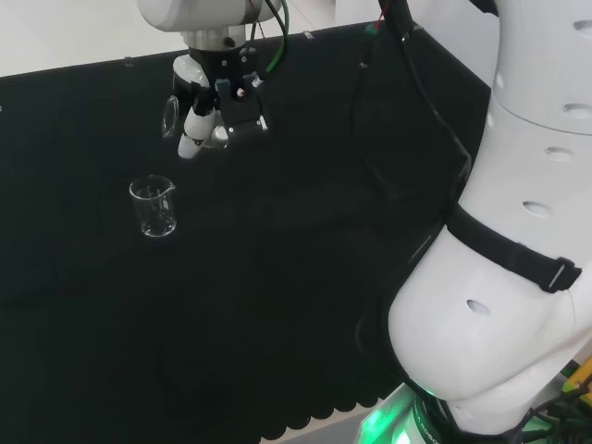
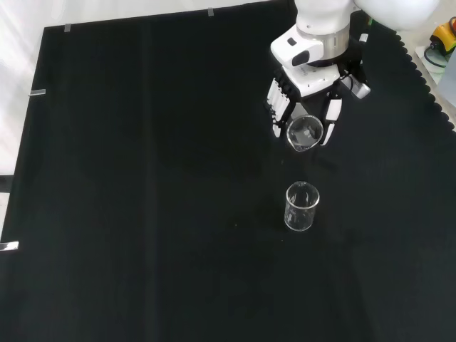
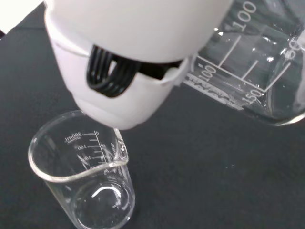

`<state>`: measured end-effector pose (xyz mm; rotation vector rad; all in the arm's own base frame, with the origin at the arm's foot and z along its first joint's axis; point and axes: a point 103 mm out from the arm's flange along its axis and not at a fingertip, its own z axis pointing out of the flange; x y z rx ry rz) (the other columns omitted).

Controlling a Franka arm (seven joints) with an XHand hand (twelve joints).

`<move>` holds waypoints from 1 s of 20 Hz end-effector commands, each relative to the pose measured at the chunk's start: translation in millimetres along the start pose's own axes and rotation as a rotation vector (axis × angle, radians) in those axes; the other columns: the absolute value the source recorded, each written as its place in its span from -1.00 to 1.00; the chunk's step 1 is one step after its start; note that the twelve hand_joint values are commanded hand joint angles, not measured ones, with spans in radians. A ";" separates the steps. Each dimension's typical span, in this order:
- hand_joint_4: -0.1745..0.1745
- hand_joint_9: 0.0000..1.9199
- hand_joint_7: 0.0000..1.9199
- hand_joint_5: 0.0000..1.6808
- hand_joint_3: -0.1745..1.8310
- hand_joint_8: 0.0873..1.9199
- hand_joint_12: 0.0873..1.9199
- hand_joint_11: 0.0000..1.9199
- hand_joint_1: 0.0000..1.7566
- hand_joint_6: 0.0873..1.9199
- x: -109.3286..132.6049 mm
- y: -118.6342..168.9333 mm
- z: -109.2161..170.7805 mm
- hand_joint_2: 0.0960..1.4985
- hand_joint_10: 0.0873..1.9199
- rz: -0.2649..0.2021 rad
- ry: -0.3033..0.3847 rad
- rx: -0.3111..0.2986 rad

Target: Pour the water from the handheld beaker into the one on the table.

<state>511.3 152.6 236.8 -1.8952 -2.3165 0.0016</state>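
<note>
Robot hand [image 2: 308, 107]: raised above the table, fingers and thumb curled round a clear glass beaker. In the front view it comes in from the top, right of centre; in the head view [image 1: 215, 106] it hangs near the upper left, under the arm's wrist.
Held beaker [image 2: 305, 133]: tipped well over, so its round mouth faces the front camera. In the head view [image 1: 170, 116] its rim shows at the left of the fingers. In the wrist view [image 3: 257, 71] its wall with white scale marks lies close and slanted; how much water it holds cannot be told.
Table beaker [image 2: 301, 206]: upright on the cloth, spout at the rim, apart from the robot hand. In the front view it stands just below the held beaker and nearly in line with it; in the head view [image 1: 154, 206] it stands lower and a little to the left of the robot hand. In the wrist view [image 3: 83, 174] it has white graduation marks and seems empty, though a thin film of water could not be told from clear glass.
Gap: the two beakers do not touch; dark cloth shows between them in the front view.
Table [image 2: 142, 178]: covered in black cloth with a scalloped edge at the right of the front view.
Arm [image 1: 518, 231]: big white links at the right of the head view.
</note>
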 end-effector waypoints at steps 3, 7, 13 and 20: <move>-1.00 0.41 0.67 0.51 -1.00 -1.00 -0.31 0.26 0.63 -0.61 -13.2 -4.0 -0.4 0.31 -0.57 -0.017 0.081 -0.023; -1.00 0.41 0.67 0.51 -1.00 -1.00 -0.31 0.27 0.63 -0.61 -17.9 -4.3 0.0 0.31 -0.57 -0.023 0.117 -0.017; -1.00 0.41 0.67 0.51 -1.00 -1.00 -0.31 0.27 0.63 -0.61 -26.6 -5.3 -0.6 0.31 -0.57 -0.019 0.157 -0.020; -1.00 0.41 0.67 0.51 -1.00 -1.00 -0.31 0.27 0.63 -0.61 -20.6 -4.7 4.1 0.31 -0.58 -0.049 0.202 -0.045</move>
